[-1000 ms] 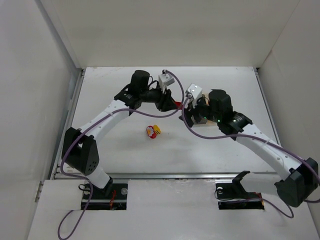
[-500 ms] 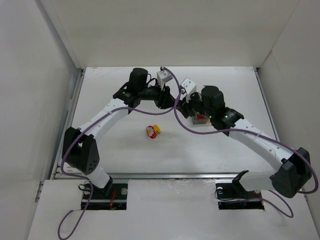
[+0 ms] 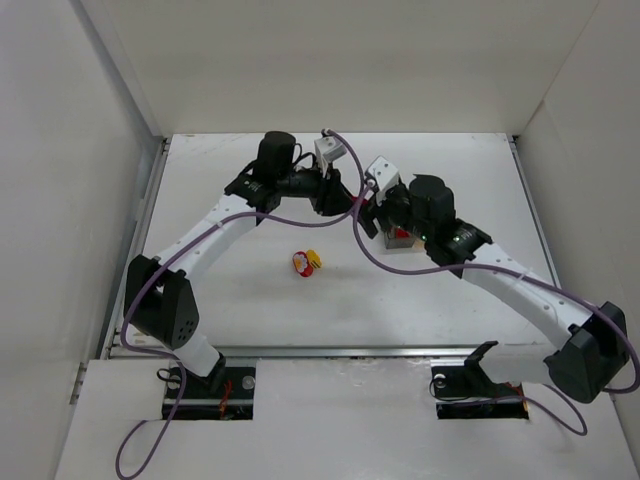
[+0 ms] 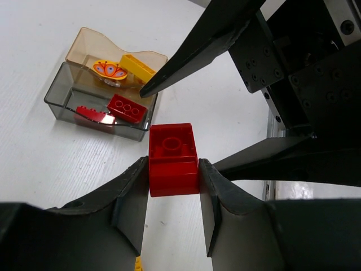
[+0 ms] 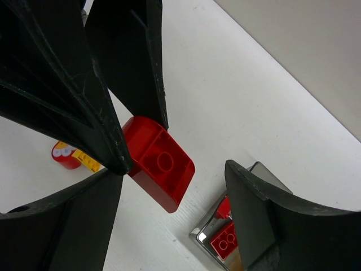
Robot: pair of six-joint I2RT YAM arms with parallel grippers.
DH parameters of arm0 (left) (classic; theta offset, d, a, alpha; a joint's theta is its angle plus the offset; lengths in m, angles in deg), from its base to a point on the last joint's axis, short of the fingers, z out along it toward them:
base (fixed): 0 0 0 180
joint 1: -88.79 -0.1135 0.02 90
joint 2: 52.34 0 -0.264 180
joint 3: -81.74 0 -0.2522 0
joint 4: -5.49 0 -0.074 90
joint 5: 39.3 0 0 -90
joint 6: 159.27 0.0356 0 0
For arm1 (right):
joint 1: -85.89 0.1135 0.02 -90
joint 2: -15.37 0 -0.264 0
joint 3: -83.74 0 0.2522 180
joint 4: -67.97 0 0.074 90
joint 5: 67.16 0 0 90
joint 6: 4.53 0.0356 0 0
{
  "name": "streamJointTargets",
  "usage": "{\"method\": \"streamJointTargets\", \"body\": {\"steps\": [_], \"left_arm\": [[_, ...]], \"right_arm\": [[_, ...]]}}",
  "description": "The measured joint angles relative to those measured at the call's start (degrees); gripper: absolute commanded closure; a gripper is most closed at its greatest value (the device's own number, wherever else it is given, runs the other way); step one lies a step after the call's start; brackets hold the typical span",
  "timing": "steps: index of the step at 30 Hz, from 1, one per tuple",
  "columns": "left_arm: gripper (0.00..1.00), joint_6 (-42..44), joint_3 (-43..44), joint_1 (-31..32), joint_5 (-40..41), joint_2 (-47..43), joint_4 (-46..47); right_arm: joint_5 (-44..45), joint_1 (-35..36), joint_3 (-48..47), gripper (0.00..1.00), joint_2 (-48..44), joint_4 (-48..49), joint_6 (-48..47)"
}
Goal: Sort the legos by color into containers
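Left end effector (image 4: 173, 169) around red brick (image 4: 172, 151) over white, walled-in tabletop (image 4: 39, 169)

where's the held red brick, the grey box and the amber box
red brick (image 4: 173, 160), left wrist view, its middle, between the jaws
grey box (image 4: 59, 90), left wrist view, bare left wall
amber box (image 4: 84, 48), left wrist view, bare left end

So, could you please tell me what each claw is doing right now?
Left claw: closed on the red brick.
Right claw: open, holding nothing.
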Motion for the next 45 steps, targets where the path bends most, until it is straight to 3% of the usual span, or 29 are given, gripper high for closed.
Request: {"method": "streamJointTargets", "body": {"steps": [2, 8, 15, 21, 26, 32, 37, 45], "left_arm": [[1.0, 0.09, 0.5, -0.02, -0.57, 0.0, -0.07], [1.0, 0.28, 1.73, -0.04, -2.03, 0.0, -0.22], [1.0, 6.32, 2.71, 0.0, 2.45, 0.0, -3.5], [1.0, 18.12, 3.56, 0.0, 8.98, -0.07, -6.16], [1.0, 31.3, 3.06, 0.11, 13.68, -0.81, -8.17], [1.0, 43.95, -6.91, 1.38, 14.4, -10.62, -2.86], [1.0, 47.32, -10.1, 2.25, 9.7, -16.48, 3.19], [1.0, 47.17, -10.84, 3.48, 5.38, -17.57, 8.87]], "right_arm": [[0.2, 0.0, 0.11, 0.23, -0.42, 0.26, 0.0], [-1.4, -1.36, 3.15, 0.11, -4.68, 1.68, 0.26], [-19.34, -15.06, 5.46, 0.07, -6.93, 1.57, 6.38], [-36.98, -24.81, 1.16, 0.07, 2.23, 0.7, 19.91], [-49.09, -25.51, -8.04, 0.07, 12.46, 0.48, 30.34], [-56.83, -25.46, -11.08, 0.07, 14.08, 0.44, 36.06], [-60.0, -24.37, -12.83, 0.06, 14.43, 0.46, 37.16], [-63.6, -21.73, -14.88, 0.06, 15.3, 0.42, 36.96]]}}
